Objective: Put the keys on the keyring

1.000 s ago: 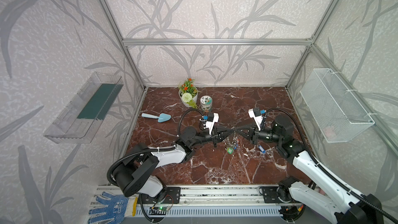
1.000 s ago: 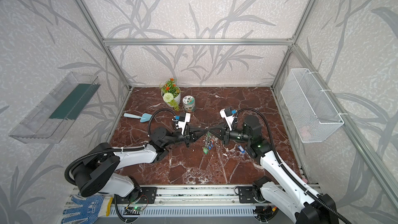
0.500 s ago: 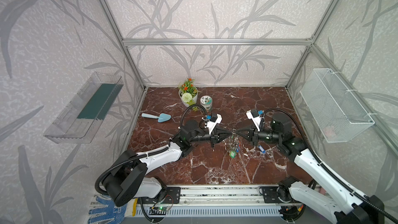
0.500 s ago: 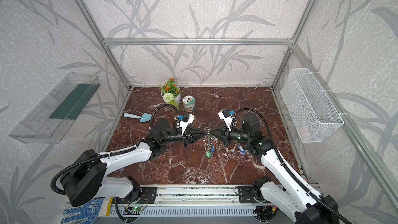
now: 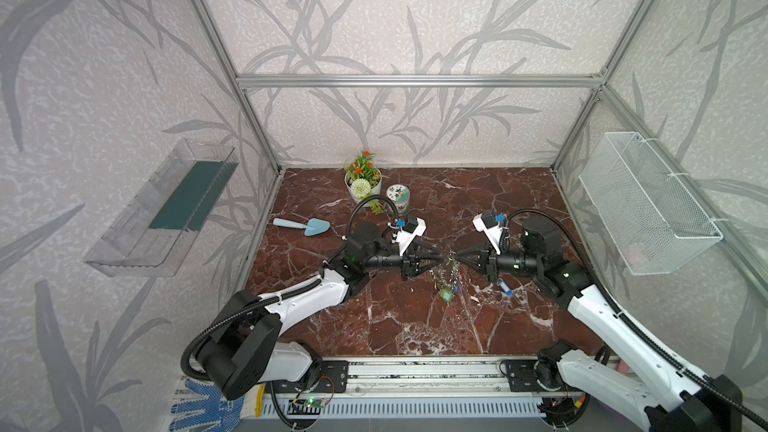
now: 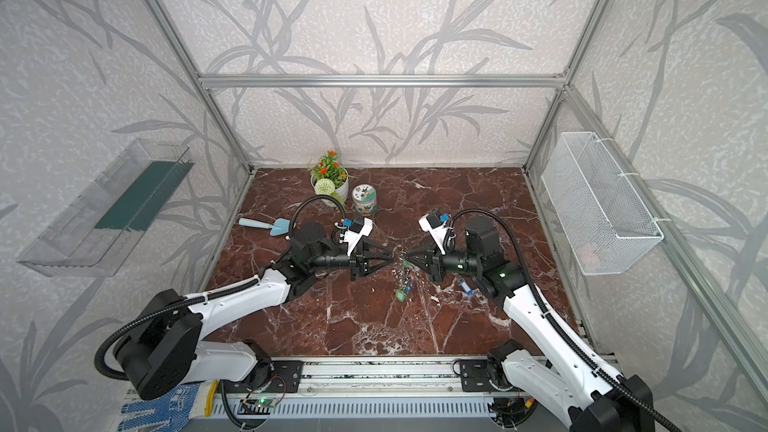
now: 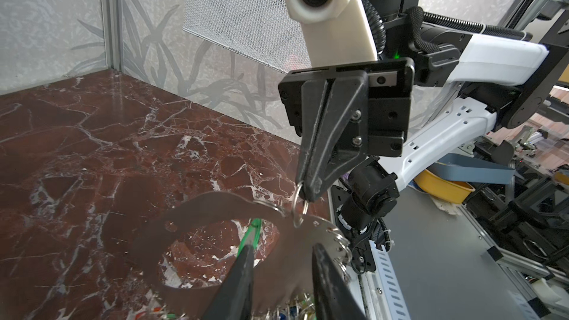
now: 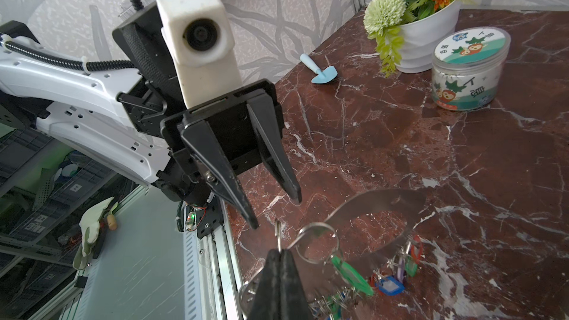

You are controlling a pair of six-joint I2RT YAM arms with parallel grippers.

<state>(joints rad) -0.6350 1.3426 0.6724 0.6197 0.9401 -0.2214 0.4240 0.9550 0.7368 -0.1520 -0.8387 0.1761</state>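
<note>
The right gripper [image 8: 278,253] pinches 1 small ring [image 8: 278,230] on the keyring [image 8: 385,198] edge. The left gripper [image 8: 275,213] hangs parted and empty beside the keyring, which may swing and slip.

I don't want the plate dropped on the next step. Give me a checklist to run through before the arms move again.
1. Right claw shut on a small ring at the keyring edge: ok.
2. Left claw open and holding nothing: ok.
3. Left claw apart from the keyring: ok in the right wrist view.
4. Green key fully threaded onto the keyring: cannot tell; it hangs beside the plate.
5. Blue key on the keyring: ok; another blue tag lies loose on the table by the right arm.
</note>
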